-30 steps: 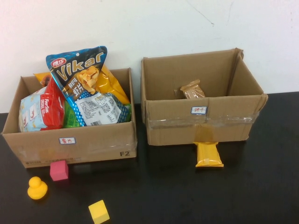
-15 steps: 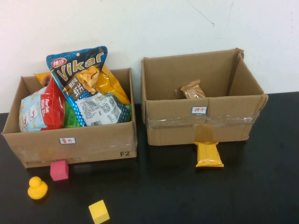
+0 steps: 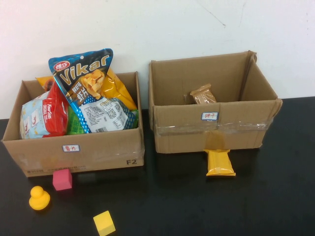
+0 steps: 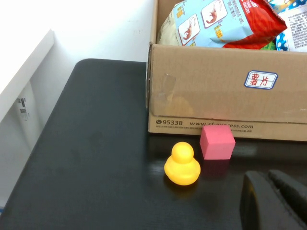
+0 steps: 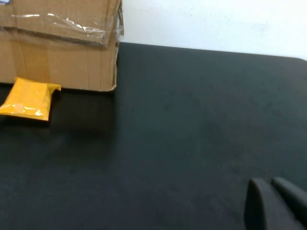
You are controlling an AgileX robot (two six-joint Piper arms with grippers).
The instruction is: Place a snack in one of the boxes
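A yellow snack packet (image 3: 220,162) lies flat on the black table against the front of the right cardboard box (image 3: 256,129); it also shows in the right wrist view (image 5: 29,97). That box holds a brown snack packet (image 3: 203,94). The left box (image 3: 29,156) is full of snack bags, with a blue Vikar bag (image 3: 88,88) on top. My left gripper (image 4: 266,177) is shut and empty, high above the table. My right gripper (image 5: 265,184) is shut and empty, over bare table well to the right of the yellow packet. Neither gripper shows in the high view.
A yellow rubber duck (image 3: 39,197), a pink cube (image 3: 62,179) and a yellow cube (image 3: 104,222) sit on the table in front of the left box. The duck (image 4: 182,164) is next to the pink cube. A white wall stands behind both boxes.
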